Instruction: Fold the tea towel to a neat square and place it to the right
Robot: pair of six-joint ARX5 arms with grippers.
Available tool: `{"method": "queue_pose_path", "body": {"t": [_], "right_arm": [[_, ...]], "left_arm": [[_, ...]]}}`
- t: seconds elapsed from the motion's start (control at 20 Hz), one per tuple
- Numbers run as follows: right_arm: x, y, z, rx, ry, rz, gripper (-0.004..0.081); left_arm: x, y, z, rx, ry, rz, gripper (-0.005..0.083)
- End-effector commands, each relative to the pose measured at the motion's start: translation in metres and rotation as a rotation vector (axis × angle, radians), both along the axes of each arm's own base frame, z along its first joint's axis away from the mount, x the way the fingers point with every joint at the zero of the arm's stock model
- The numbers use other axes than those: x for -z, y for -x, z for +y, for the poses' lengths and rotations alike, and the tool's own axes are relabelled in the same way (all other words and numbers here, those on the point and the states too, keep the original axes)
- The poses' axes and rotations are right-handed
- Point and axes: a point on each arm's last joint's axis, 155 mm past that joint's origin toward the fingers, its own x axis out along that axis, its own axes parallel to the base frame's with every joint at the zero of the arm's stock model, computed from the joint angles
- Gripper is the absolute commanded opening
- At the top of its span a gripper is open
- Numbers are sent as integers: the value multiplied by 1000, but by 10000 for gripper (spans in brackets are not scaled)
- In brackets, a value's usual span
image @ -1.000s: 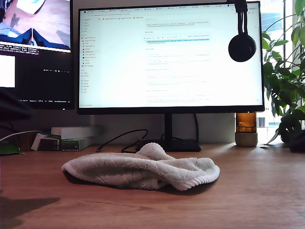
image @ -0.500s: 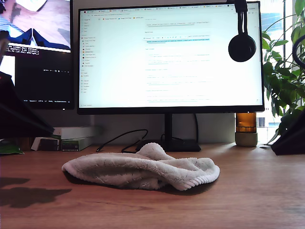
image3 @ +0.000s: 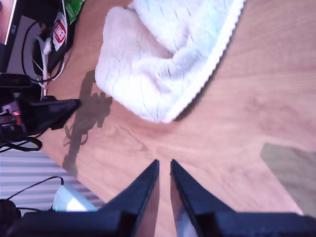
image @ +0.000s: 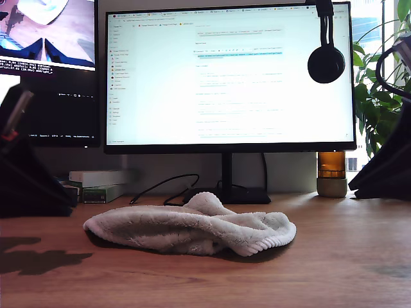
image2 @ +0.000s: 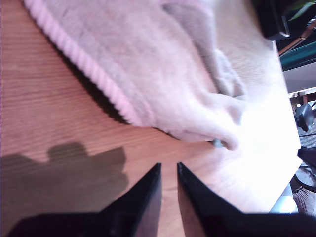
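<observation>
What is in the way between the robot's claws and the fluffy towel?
Nothing that shows. In both wrist views only bare wooden desk lies between my first gripper and the towel, and between my second gripper and the towel. Both grippers are nearly closed, hold nothing and are clear of the cloth.

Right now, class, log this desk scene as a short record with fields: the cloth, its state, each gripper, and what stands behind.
cloth: tea towel, off-white, ribbed edge
state: crumpled in a heap on the wooden desk, not folded
first gripper: jaws nearly shut, empty, above the desk short of the towel
second gripper: jaws nearly shut, empty, likewise apart
behind: monitor, headphones hung on its corner, plant
</observation>
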Motion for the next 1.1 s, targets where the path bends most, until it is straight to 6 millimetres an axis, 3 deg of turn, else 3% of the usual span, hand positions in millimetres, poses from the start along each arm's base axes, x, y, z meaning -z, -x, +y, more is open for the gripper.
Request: {"method": "queue_pose_path", "body": {"t": [0.0, 0.1, 0.15, 0.4, 0.6, 1.05], "right_arm": [[-1, -3, 2, -9, 0, -19, 59], [-1, -5, 3, -8, -1, -23, 59], [-1, -5, 3, -9, -1, -22, 59], [0, -5, 3, -8, 0, -21, 59], [-1, -6, 2, -6, 0, -27, 59], [0, -9, 0, 8, 12, -30, 59]], "left_arm": [[0, -11, -3, 1, 2, 3, 262], [2, -20, -5, 1, 0, 15, 460], [2, -25, -5, -1, 0, 19, 484], [15, -43, -5, -23, -27, 57, 483], [27, -43, -6, -16, -43, 90, 483], [22, -39, -37, 49, -78, 31, 479]]}}
